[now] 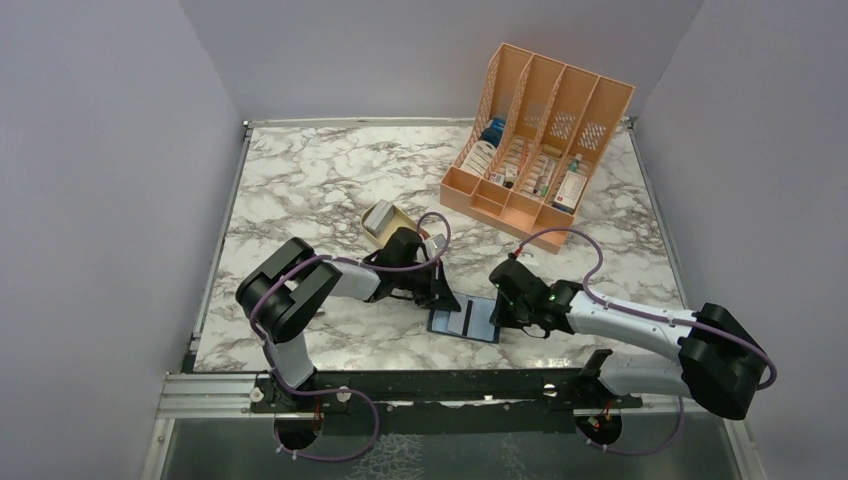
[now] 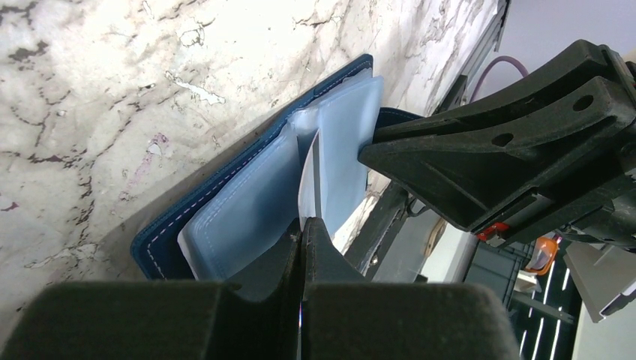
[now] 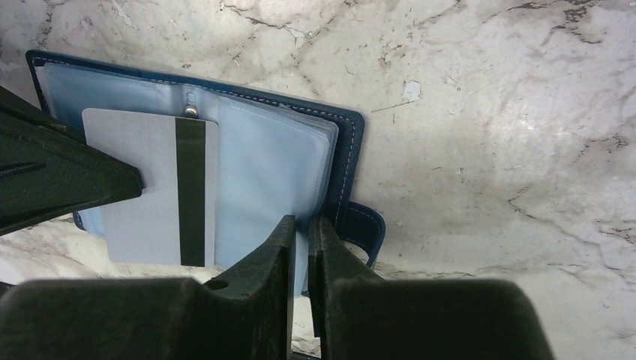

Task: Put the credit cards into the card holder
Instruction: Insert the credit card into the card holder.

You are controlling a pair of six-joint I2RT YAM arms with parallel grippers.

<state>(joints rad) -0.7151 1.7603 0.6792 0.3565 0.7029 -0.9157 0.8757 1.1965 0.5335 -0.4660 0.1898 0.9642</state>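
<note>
The navy card holder (image 1: 480,322) lies open near the table's front, its pale blue sleeve pages (image 3: 270,172) showing. My left gripper (image 2: 302,225) is shut on a grey credit card (image 3: 146,187) with a black stripe and holds it over the open sleeves. In the left wrist view the card (image 2: 313,176) stands edge-on above the pages. My right gripper (image 3: 304,221) is shut on the near edge of the holder's right-hand sleeve pages, beside the snap tab (image 3: 367,225). The two grippers (image 1: 447,298) (image 1: 497,315) face each other across the holder.
A gold tin (image 1: 392,228) with a grey card on top (image 1: 379,211) sits just behind the left gripper. A peach-orange slotted file rack (image 1: 540,130) with small items stands at the back right. Grey walls enclose the marble table (image 1: 300,180).
</note>
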